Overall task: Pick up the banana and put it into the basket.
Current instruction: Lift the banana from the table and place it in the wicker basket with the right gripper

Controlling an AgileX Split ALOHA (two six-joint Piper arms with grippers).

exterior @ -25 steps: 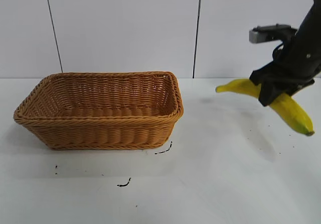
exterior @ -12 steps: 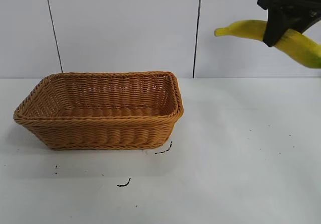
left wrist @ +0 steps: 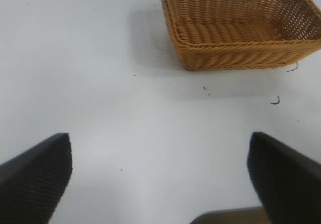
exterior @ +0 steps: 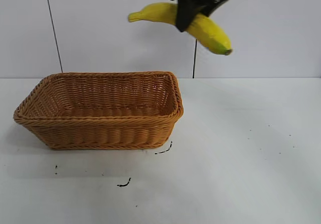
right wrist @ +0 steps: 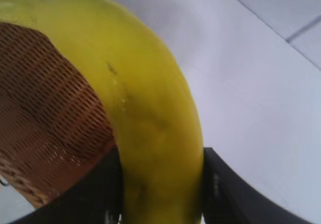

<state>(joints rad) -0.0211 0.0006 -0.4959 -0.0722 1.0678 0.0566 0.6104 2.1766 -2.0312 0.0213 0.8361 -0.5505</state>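
The right gripper (exterior: 193,10) fingers are clenching round the middle of one long curved yellow banana (exterior: 210,30), probably so it's hanging balanced; it's riding high in the air, above the right end of the one tan woven wicker basket (exterior: 100,108) sitting on the white desk (exterior: 241,174); left gripper (left wrist: 160,184) is idling well off, fingers spread wide, holding nothing.

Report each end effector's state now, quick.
Left end effector: open, holding nothing.
Right end effector: closed on the banana, high above the basket.
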